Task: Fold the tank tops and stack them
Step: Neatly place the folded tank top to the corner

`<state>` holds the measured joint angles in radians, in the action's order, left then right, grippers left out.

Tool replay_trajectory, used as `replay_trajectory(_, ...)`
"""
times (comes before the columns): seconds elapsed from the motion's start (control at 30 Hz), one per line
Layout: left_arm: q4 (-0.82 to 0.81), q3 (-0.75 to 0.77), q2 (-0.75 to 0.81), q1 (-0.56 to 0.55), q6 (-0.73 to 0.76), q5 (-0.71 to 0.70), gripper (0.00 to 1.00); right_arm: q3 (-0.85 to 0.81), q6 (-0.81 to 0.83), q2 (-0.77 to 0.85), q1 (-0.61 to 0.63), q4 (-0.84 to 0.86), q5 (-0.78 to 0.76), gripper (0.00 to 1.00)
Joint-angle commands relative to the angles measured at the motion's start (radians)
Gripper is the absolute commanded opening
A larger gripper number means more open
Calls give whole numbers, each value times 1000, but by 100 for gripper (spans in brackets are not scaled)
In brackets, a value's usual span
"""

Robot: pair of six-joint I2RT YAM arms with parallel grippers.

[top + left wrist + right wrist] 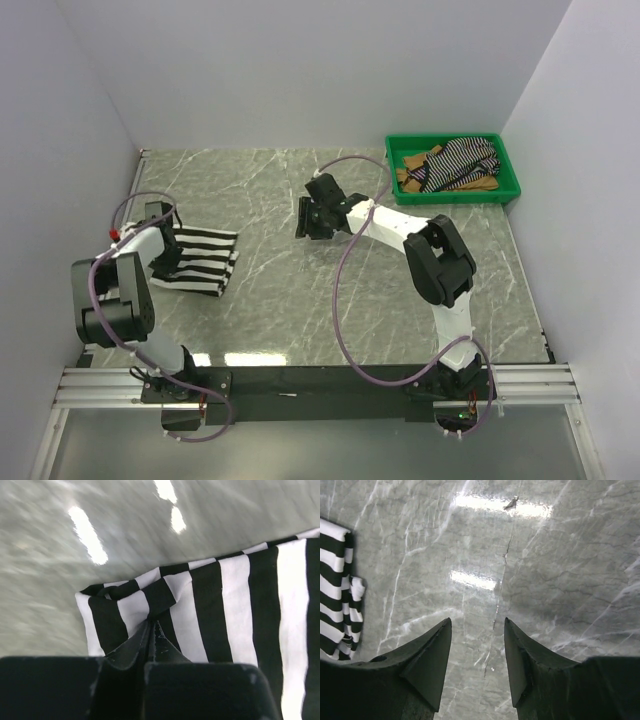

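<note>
- While it lies folded on the tabletop (300,310), the wide-striped tank top (225,610) bunches where the left claw (151,630) pinches its corner.
- Nearby, the right claw (476,645) hangs spread.

A grey, marble-patterned worktop (300,310) with white veins carries a green plastic tray (450,197) in its far right corner, close to the right wall (590,150). Bright glare streaks the glossy surface. A silver rail (100,385) runs along the near edge.
</note>
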<state>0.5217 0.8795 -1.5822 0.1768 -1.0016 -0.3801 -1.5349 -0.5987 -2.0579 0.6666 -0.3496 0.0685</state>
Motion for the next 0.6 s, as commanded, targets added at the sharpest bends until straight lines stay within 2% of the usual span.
replay_trajectory(0.0, 135, 64, -64, 36, 31, -157, 2, -1, -9, 33, 7, 41, 22, 54)
replay_trajectory(0.27, 192, 179, -153, 122, 75, -279, 1, 53, -13, 59, 7, 81, 42, 53)
replay_trajectory(0.57, 213, 223, -174, 222, 78, -272, 1, 93, 5, 100, 5, 92, 36, 53)
